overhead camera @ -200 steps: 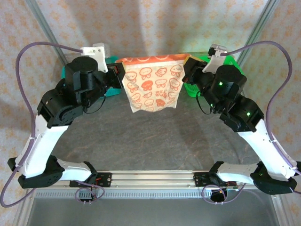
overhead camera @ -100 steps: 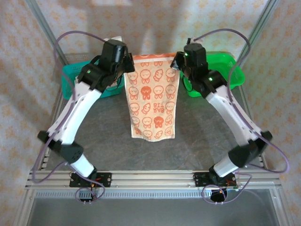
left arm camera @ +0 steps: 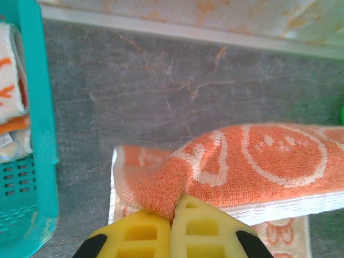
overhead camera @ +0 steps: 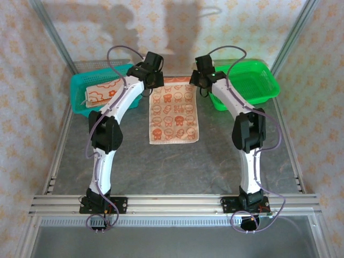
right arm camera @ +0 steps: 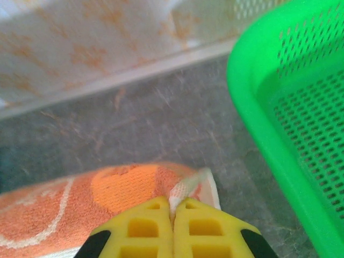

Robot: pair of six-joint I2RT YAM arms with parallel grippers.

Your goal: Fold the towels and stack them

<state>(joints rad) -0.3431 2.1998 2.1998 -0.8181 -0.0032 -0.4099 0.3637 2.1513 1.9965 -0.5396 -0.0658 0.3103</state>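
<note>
Orange-printed towel (overhead camera: 173, 115) lay partly on the counter (overhead camera: 215, 161); my left fingers (left arm camera: 177, 215) and right fingers (right arm camera: 170, 212) were pinched shut on its far corners, the gripped edges hidden between them.

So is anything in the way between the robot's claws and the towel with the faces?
No, nothing visible is. The left gripper and the right gripper are each shut right on a far corner of the towel, which lies partly on the table.
</note>
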